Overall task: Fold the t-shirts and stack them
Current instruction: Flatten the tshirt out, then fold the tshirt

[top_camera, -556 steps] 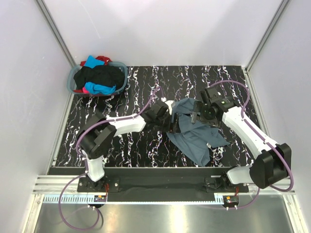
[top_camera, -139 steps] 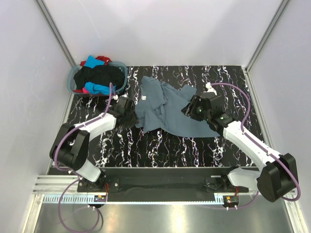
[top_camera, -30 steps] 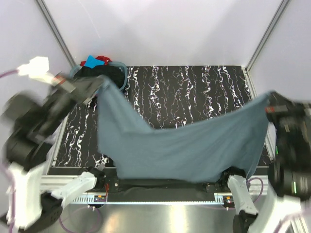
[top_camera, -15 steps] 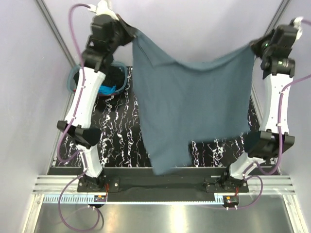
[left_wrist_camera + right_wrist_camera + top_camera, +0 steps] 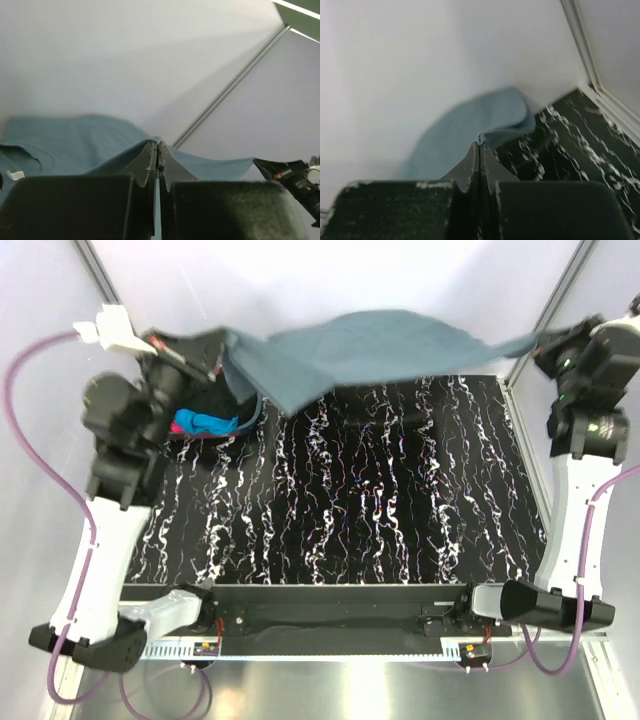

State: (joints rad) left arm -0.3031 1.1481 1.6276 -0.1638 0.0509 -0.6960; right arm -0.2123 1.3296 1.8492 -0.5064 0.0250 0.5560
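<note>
The slate blue-grey t-shirt [image 5: 370, 345] is stretched out in the air over the far edge of the table, nearly level and blurred. My left gripper [image 5: 218, 343] is shut on its left edge and my right gripper [image 5: 545, 341] is shut on its right edge. In the left wrist view the closed fingertips [image 5: 158, 145] pinch a fold of the t-shirt [image 5: 75, 140], with a small white label [image 5: 15, 175] at the lower left. The right wrist view has the gripper [image 5: 480, 145] nipping a bunched edge of the cloth [image 5: 470, 122]. More t-shirts, black [image 5: 208, 400] and turquoise [image 5: 197, 423], lie in the basket.
The round grey-blue laundry basket [image 5: 252, 412] stands at the table's far left corner, partly under the raised shirt. The black marbled table [image 5: 380, 500] runs between white walls with metal corner posts [image 5: 560, 300]. Both arm bases sit at the near edge.
Half a second ago the shirt hung down like a curtain from both raised grippers. Its body has since swung up and away toward the back wall, and both arms have shifted outward.
</note>
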